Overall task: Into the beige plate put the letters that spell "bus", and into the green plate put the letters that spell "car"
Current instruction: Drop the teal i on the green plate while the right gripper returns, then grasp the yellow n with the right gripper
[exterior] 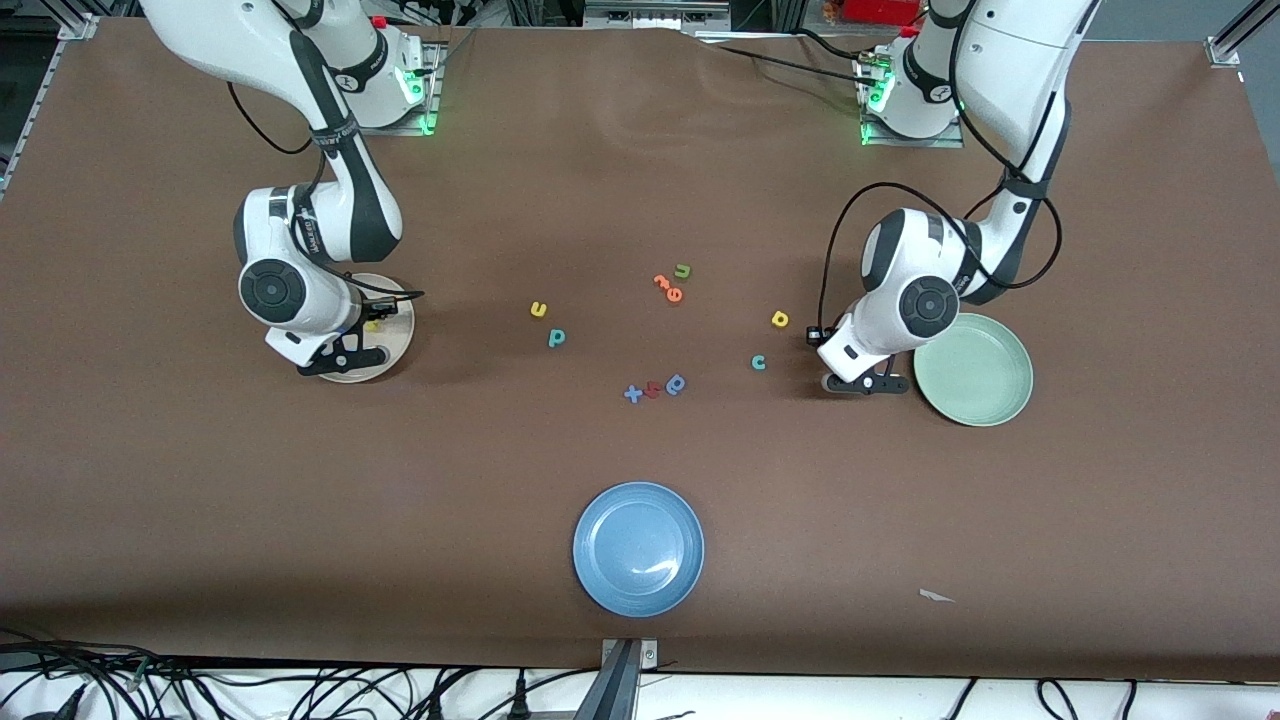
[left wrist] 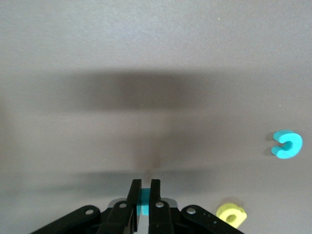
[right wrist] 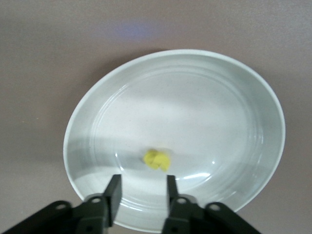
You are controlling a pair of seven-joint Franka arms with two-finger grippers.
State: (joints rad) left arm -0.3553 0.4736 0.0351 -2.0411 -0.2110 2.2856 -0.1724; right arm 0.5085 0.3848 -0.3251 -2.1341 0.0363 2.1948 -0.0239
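Pinching a teal letter (left wrist: 143, 202), the left gripper (left wrist: 145, 187) shows only wrist-side; right gripper (right wrist: 142, 187) parted over the beige plate (right wrist: 234, 97) holding a yellow letter (right wrist: 157, 159).

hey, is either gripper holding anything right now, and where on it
The left gripper is shut on a small teal letter; which part cannot be told. The right gripper stands open over the beige plate, holding nothing.

A wide desk (exterior: 400, 520) covered in matte brown cloth fills nearly the whole front view. Silver aluminium frame rails (exterior: 60, 25) edge its corners. Black cables (exterior: 250, 690) lie tangled on a white strip along its lower edge. Green indicator lights (exterior: 428, 125) glow near the top.
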